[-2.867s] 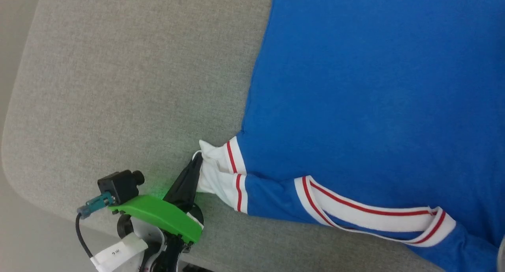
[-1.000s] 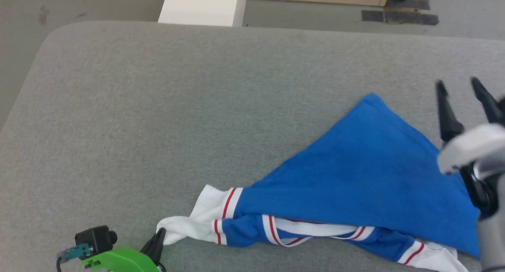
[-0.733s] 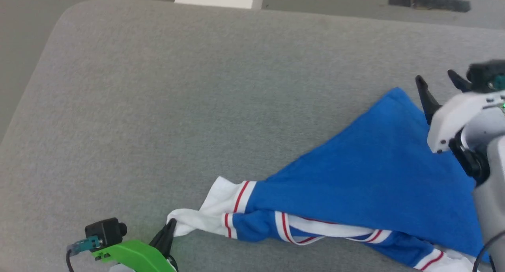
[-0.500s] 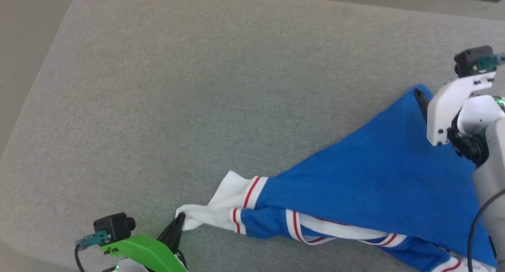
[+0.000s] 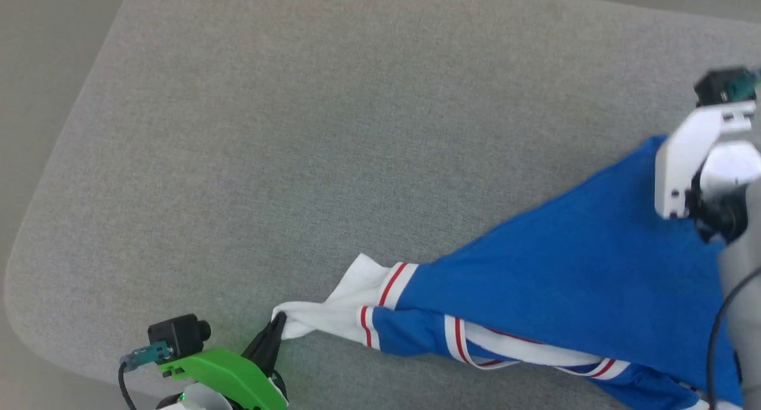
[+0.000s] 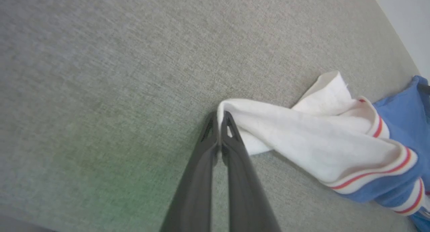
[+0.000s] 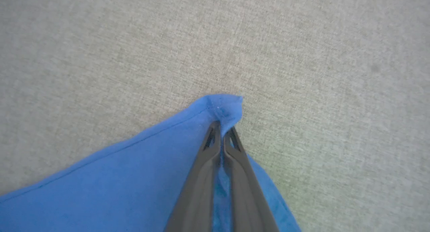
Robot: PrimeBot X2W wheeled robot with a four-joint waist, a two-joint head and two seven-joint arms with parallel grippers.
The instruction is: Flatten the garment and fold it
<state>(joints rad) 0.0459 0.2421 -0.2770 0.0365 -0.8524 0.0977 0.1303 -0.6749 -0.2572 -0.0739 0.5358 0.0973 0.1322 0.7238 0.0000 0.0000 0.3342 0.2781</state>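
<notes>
The garment (image 5: pixel 553 279) is shown spread in a triangle on the grey counter (image 5: pixel 297 131). Its white sleeve tip is pinched in the closed left claw (image 6: pixel 220 119) near the front edge; its far blue corner is clamped in the closed right claw (image 7: pixel 221 126).

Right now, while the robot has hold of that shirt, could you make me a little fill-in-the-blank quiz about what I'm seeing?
1. The left gripper pinches the garment by the end of its ____ sleeve.
2. The right gripper is shut on a ____ corner of the garment.
3. The trim stripes beside the sleeve are ____.
4. The garment lies on a ____ padded table.

Missing words: white; blue; red; grey.
</notes>
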